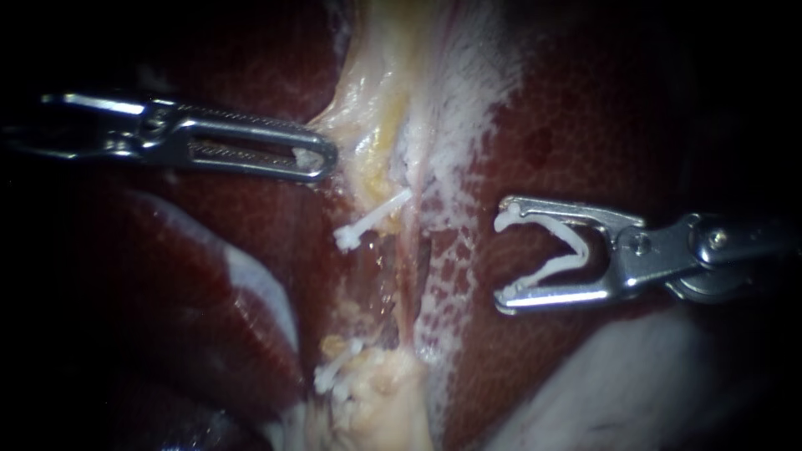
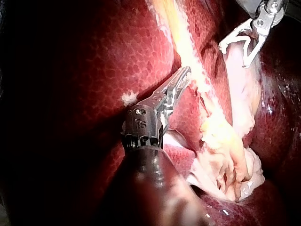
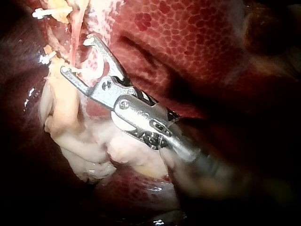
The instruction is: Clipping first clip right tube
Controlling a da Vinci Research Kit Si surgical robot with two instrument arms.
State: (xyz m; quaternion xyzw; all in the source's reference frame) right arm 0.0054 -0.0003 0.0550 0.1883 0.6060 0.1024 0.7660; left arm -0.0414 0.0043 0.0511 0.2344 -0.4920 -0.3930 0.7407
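While the liver (image 1: 585, 125) lies exposed, the left instrument (image 1: 326, 159) appears closed on pale tissue (image 1: 376, 108). The right instrument (image 1: 504, 255) holds a clip (image 1: 555, 266) in wide jaws, apart from the tube (image 1: 409, 276). This is probably the approach step; next, straddle the tube squarely.

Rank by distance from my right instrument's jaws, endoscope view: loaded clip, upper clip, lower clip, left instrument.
1. Loaded clip, between those jaws.
2. Upper clip, left of them.
3. Lower clip, down-left, and left instrument, up-left: too close to call.
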